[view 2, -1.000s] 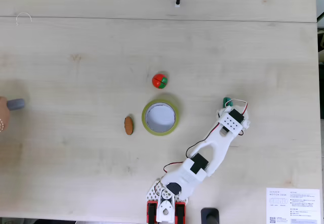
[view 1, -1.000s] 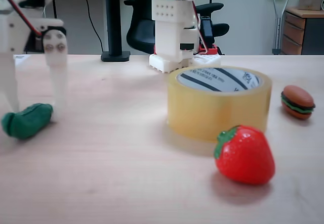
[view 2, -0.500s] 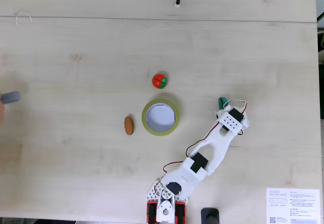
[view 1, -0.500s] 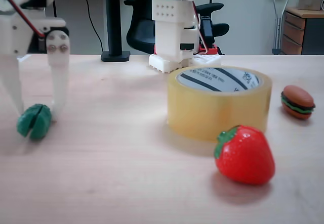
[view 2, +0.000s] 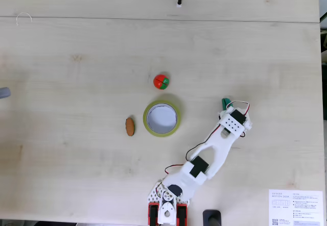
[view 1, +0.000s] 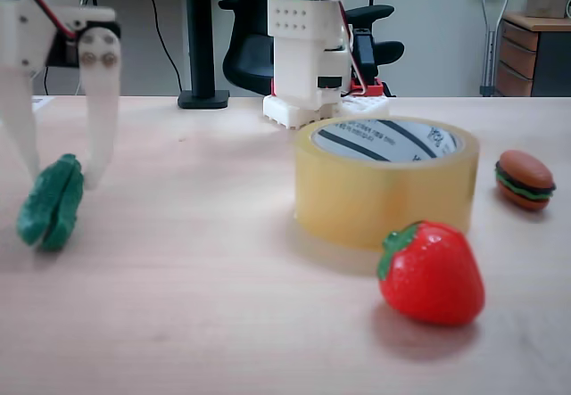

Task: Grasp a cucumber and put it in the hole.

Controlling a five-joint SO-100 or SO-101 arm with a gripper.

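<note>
The dark green cucumber (view 1: 51,201) stands tilted on end at the far left of the low fixed view, its upper end between the fingertips of my gripper (view 1: 61,181). The white fingers (view 1: 98,119) hang down on either side of it and pinch its upper end, so the gripper is mostly shut. From above, the cucumber (view 2: 225,102) peeks out beyond the arm's wrist block (view 2: 234,121), which hides the fingers. The yellowish tape roll (view 1: 384,201) sits mid-table, its hole (view 1: 385,139) facing up. In the top-down view the hole (view 2: 161,118) lies well left of the cucumber.
A red strawberry (view 1: 433,273) lies in front of the roll, seen from above beyond it (view 2: 161,81). A toy burger (view 1: 525,179) sits at the roll's other side (view 2: 130,126). The arm's base (view 1: 308,47) stands behind the roll. A grey object (view 2: 4,92) shows at the left edge.
The cucumber went from lying flat to standing tilted on end between the fingers. The gripper rose a little. The grey object at the top-down view's left edge drew back.
</note>
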